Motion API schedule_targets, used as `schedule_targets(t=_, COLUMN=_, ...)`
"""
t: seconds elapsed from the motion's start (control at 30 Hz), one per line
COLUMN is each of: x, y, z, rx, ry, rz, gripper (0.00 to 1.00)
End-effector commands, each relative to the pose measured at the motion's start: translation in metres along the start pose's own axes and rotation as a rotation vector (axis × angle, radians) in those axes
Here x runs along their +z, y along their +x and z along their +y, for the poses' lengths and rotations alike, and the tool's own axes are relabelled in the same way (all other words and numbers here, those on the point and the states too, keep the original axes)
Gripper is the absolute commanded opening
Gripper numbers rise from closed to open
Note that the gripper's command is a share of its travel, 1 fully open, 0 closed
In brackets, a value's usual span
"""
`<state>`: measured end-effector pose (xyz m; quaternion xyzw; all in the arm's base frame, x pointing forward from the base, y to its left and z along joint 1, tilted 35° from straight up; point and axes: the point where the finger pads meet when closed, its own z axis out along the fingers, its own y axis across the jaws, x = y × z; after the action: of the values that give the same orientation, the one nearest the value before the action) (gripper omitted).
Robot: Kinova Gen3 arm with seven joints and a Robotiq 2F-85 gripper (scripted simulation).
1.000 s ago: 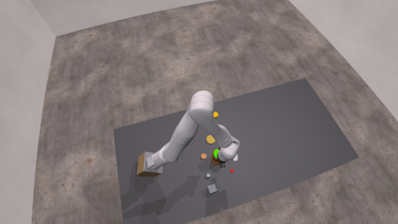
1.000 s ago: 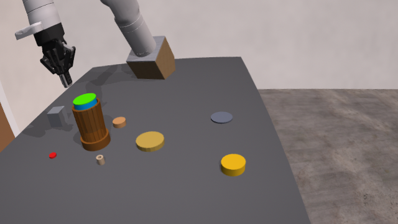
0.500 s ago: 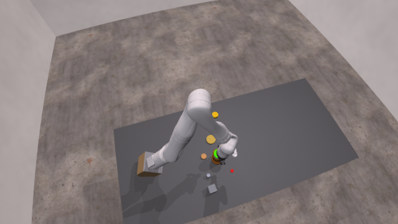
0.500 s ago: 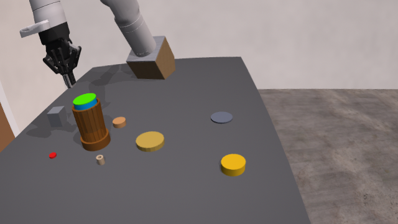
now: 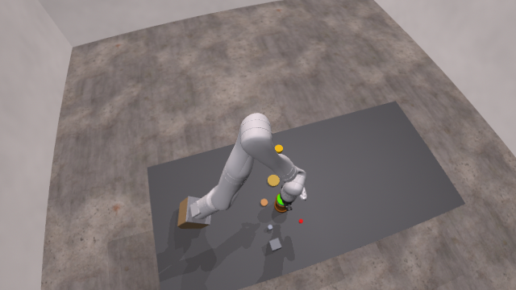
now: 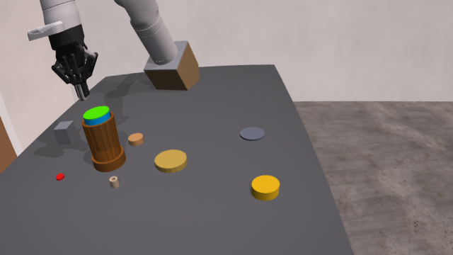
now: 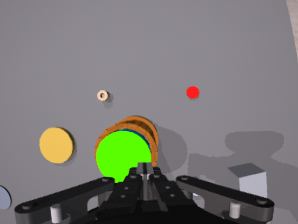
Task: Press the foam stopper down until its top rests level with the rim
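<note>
A brown ribbed jar (image 6: 103, 145) stands upright on the dark mat. Its foam stopper (image 6: 96, 115) has a green top and blue side and sticks up a little above the rim. Nothing lies on the stopper. My gripper (image 6: 81, 94) is shut and empty. It hangs above the jar, a little behind the stopper, clear of it. In the wrist view the shut fingertips (image 7: 145, 175) sit at the near edge of the green stopper top (image 7: 124, 156). In the overhead view the gripper (image 5: 287, 208) covers part of the jar (image 5: 280, 205).
Around the jar lie a small orange disc (image 6: 136, 139), a tan disc (image 6: 170, 160), a yellow disc (image 6: 265, 187), a grey disc (image 6: 252, 133), a small cream ring (image 6: 114, 181), a red dot (image 6: 60, 176) and a grey cube (image 6: 64, 132). The arm's base block (image 6: 172, 67) stands behind.
</note>
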<state>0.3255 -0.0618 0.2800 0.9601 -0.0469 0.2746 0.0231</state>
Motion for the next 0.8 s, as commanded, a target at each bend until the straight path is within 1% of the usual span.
schedule_targets(t=0.0, x=-0.001, y=0.000, z=0.000, rx=-0.002, ry=-0.004, rz=0.003, gripper=0.00)
schedule_targets(t=0.03, x=-0.001, y=0.000, z=0.000, rx=-0.002, ry=-0.004, rz=0.003, gripper=0.00)
schedule_targets(t=0.07, x=0.000, y=0.001, z=-0.005, rx=-0.022, ry=-0.016, rz=0.009, gripper=0.00)
schedule_targets(t=0.27, x=0.000, y=0.001, z=-0.005, rx=-0.022, ry=-0.016, rz=0.009, gripper=0.00)
schedule_targets(t=0.3, x=0.000, y=0.001, z=-0.009, rx=-0.040, ry=-0.028, rz=0.015, gripper=0.00)
schedule_targets(t=0.47, x=0.000, y=0.001, z=-0.009, rx=-0.040, ry=-0.028, rz=0.015, gripper=0.00)
schedule_targets(t=0.5, x=0.000, y=0.001, z=-0.012, rx=-0.055, ry=-0.038, rz=0.020, gripper=0.00)
schedule_targets(t=0.77, x=0.000, y=0.001, z=-0.012, rx=-0.055, ry=-0.038, rz=0.020, gripper=0.00)
